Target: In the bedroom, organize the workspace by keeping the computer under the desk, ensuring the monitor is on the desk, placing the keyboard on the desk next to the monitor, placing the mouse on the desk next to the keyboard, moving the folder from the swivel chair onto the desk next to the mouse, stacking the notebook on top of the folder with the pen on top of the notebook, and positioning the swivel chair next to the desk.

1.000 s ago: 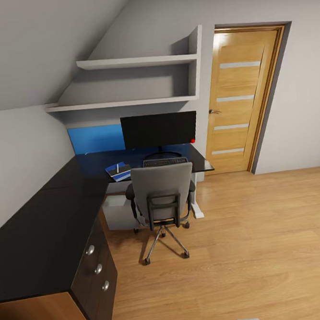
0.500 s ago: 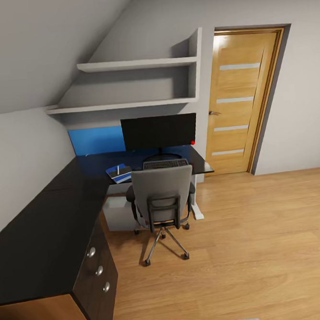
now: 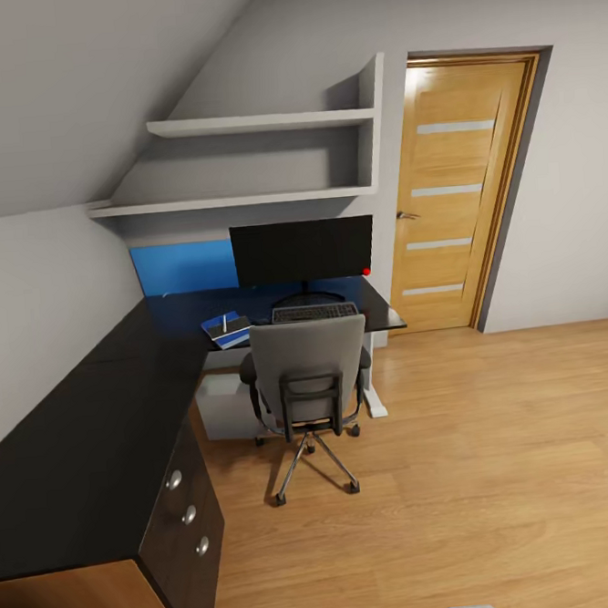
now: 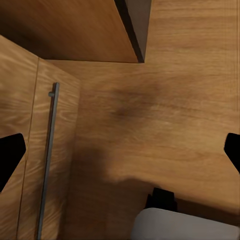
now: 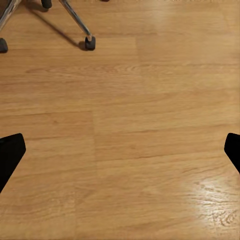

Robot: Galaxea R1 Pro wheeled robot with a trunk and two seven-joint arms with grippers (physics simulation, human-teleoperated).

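Observation:
The glossy black L-shaped desk [image 3: 94, 421] runs along the left wall and turns under the shelves. On its far wing stands the monitor [image 3: 301, 247], with the keyboard [image 3: 314, 311] in front of it. To the keyboard's left lies a flat blue folder or notebook [image 3: 228, 331] with the thin white pen [image 3: 223, 322] on it; I cannot tell which it is. The mouse cannot be made out. The swivel chair [image 3: 309, 368] is at the desk, its back toward me. The computer [image 3: 224, 403] sits beneath the desk. My left gripper [image 4: 120, 155] and right gripper [image 5: 120, 152] are open and empty, pointing at the floor.
A wooden door [image 3: 451, 192] stands shut at the right. Two grey wall shelves [image 3: 253, 120] hang over the desk. A black drawer unit [image 3: 188, 514] with silver knobs is near me. The left wrist view has a wooden cabinet with a grey handle [image 4: 47, 160]. A chair castor [image 5: 90, 43] rests on the plank floor.
The whole head view has shifted by a few pixels, so the camera moved slightly. Nothing in the room has moved.

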